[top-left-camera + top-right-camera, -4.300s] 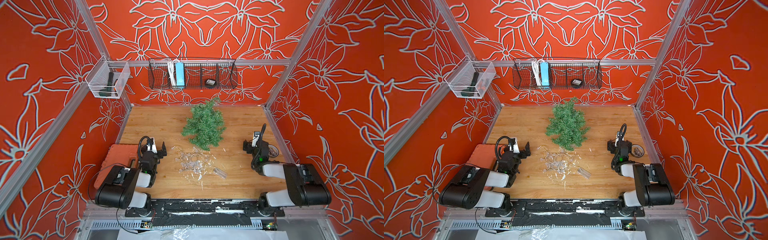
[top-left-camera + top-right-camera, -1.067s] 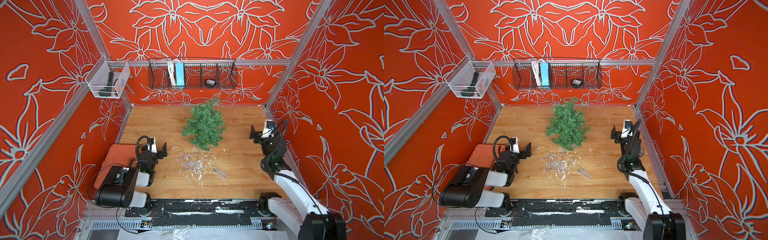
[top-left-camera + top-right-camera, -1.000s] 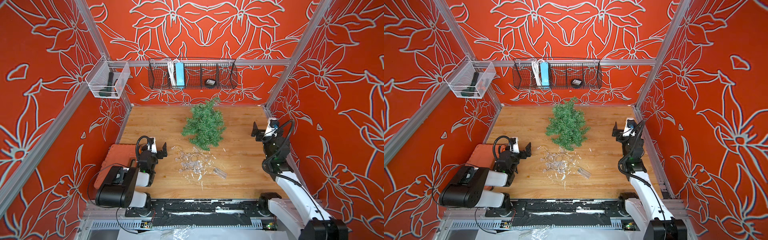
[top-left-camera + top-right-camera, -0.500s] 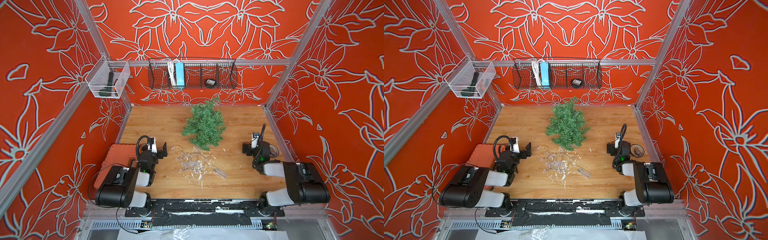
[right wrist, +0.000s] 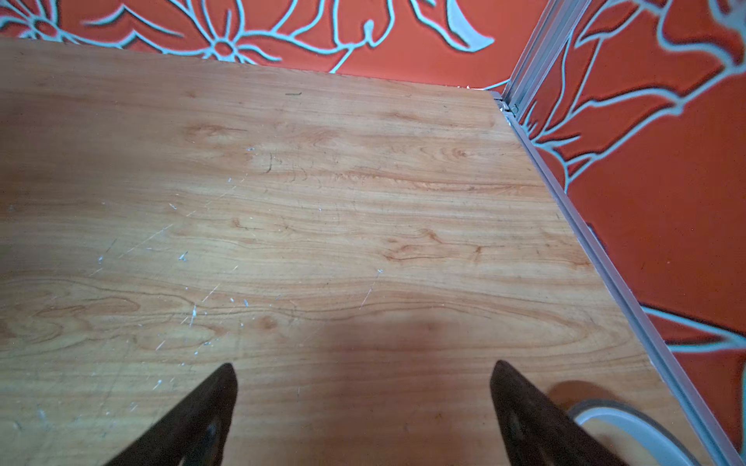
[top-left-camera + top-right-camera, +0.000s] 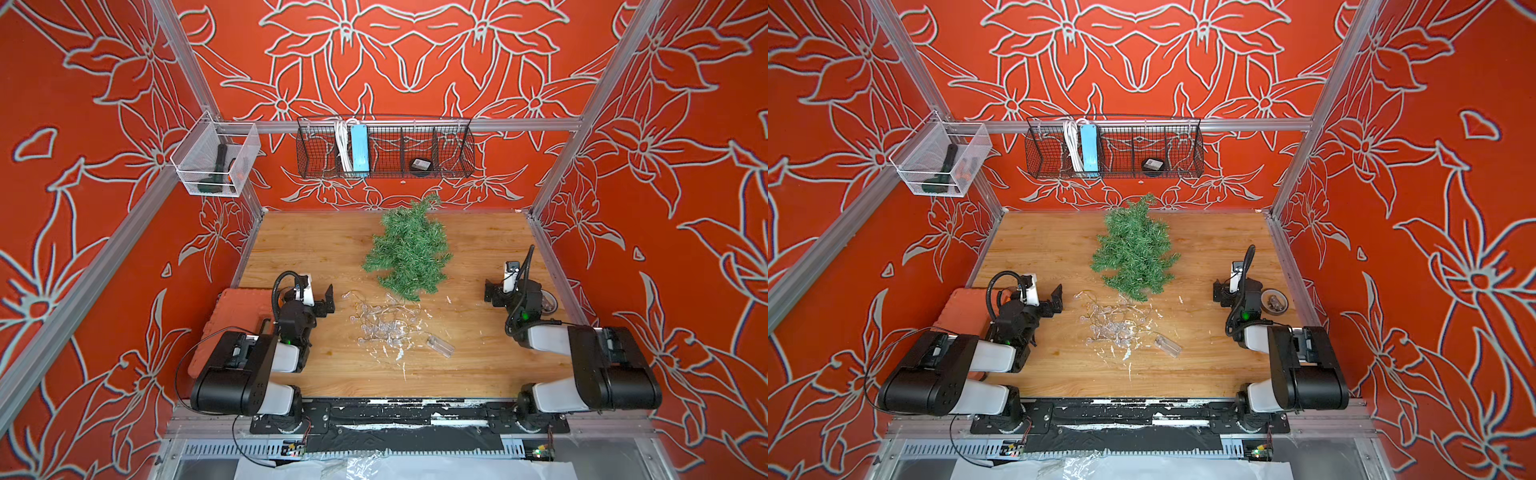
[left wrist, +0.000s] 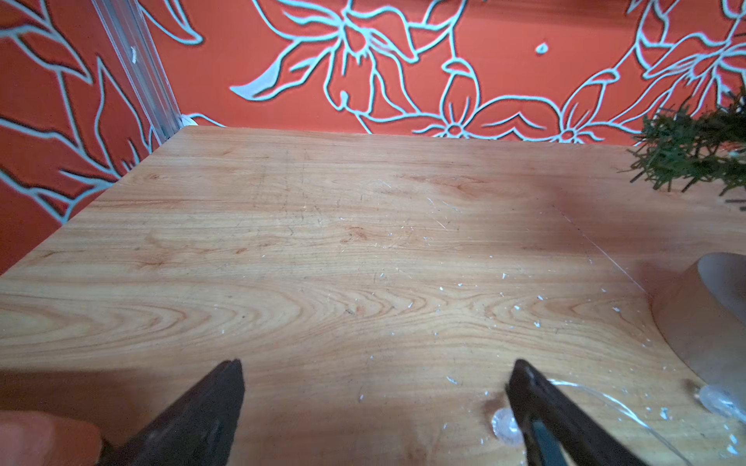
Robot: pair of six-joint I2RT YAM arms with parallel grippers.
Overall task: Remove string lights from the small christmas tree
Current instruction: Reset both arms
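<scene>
The string lights [image 6: 384, 324] are seen lying off the small christmas tree [image 6: 409, 253], gathered in a loose tangle on the table [image 6: 311, 249] just in front of the tree's base. The clear battery box [image 6: 439, 345] is found at the tangle's near right edge. In both top views the tree is stood upright on the wood, its pointed top directed upward. The left hand [image 6: 325, 301] is held low over the table just to the left of the tangle, spread wide with nothing gripped. In the left wrist view one clear bulb [image 7: 502, 424] is shown right beside a fingertip, though whether they touch cannot be told, and bare wood is seen between the jaws. The right hand [image 6: 494, 293] is placed well apart from the lights, at the right side of the table, with the tree's base off to its left. It is likewise spread fully and nothing is held, only bare wood being seen between the jaws in the right wrist view. A small round dish [image 6: 1274, 301] is set just beside the right hand, next to the wall.
</scene>
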